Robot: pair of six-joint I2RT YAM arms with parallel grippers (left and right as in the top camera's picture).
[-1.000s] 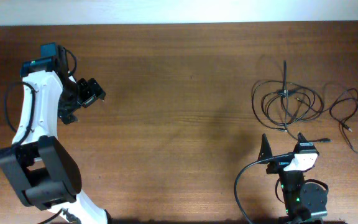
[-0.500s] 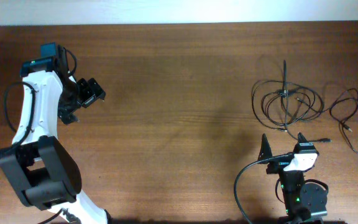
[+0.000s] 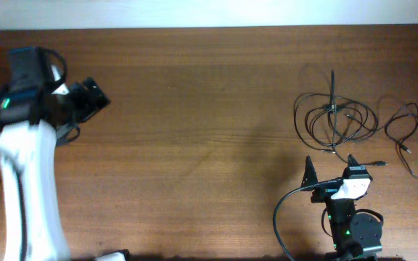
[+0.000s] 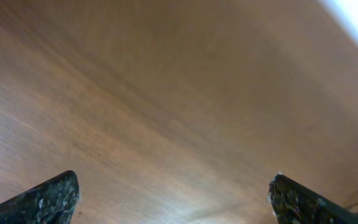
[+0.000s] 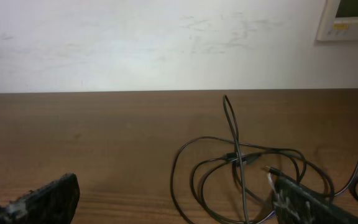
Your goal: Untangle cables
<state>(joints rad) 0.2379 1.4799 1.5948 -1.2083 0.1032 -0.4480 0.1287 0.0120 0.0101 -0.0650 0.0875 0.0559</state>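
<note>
The overhead camera looks straight down on the table [image 3: 209,159] from far above. My right wrist camera sits low, near the cables [image 5: 241,165], facing them and the wall [image 5: 135,43] behind; overhead shares those cables. My left wrist camera, well apart from the cables, looks at the table's wood from close.

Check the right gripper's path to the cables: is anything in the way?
Nothing visible is. The right gripper is open above the table at the cables' near edge, with one cable's end under its right fingertip. The right wrist view shows the loops lying on the wood just ahead of the fingers.
</note>
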